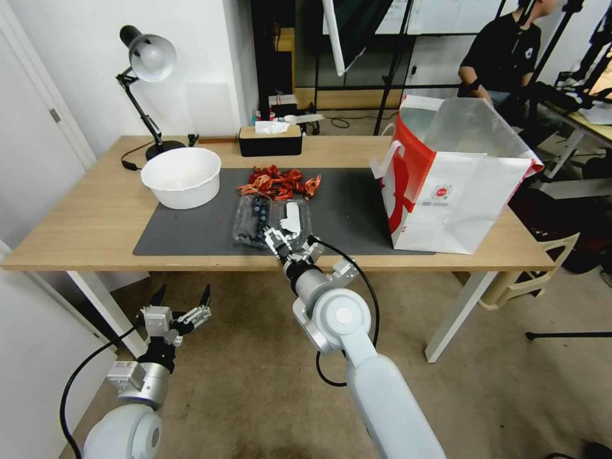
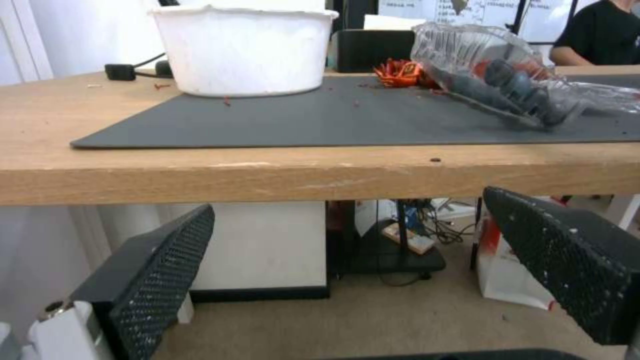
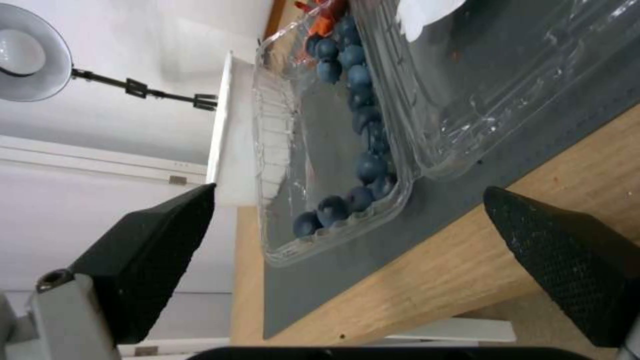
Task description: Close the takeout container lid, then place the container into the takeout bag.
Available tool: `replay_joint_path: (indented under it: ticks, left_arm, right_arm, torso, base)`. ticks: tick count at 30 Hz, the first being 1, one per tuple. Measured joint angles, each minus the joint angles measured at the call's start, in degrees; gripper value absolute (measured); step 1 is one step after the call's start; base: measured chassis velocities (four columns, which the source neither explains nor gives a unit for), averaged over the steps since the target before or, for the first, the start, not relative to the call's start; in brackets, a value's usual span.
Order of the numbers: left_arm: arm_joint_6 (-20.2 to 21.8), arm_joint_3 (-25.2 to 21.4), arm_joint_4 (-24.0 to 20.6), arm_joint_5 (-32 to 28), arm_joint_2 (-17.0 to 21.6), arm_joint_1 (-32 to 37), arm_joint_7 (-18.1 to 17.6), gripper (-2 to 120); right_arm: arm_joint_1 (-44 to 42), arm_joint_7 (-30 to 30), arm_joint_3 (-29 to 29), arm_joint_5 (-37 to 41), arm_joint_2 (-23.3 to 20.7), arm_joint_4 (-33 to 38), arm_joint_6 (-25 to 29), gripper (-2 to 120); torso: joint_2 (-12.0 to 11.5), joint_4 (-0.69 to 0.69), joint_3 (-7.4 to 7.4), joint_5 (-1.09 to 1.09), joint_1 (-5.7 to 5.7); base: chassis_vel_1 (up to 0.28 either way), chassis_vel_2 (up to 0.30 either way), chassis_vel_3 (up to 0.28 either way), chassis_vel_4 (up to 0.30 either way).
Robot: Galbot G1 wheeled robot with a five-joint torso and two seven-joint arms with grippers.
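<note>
Bare mat (image 1: 347,210) separates takeout container (image 1: 271,220) from takeout bag (image 1: 456,185).

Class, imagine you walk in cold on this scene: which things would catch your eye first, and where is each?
Probably the big white takeout bag with red sides, standing open at the right end of the table. Next, the right hand, open at the table's front edge just before the open takeout container of blueberries on the dark mat. The left hand hangs open below the tabletop.
</note>
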Motion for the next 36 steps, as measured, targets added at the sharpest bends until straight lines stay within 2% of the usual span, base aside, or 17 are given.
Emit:
replay_joint_path:
  ticks: [36]
  left_arm:
    - [-0.95,-0.14,1.19,-0.03,-0.08,-0.15,-0.22,100]
  right_arm:
    - [3.10,-0.96,0.16,-0.64,-0.05,-3.75,0.70,100]
  torso:
    - [0.00,0.00,0.00,0.00,-0.01]
  base:
    - [0.000,0.000,0.000,0.000]
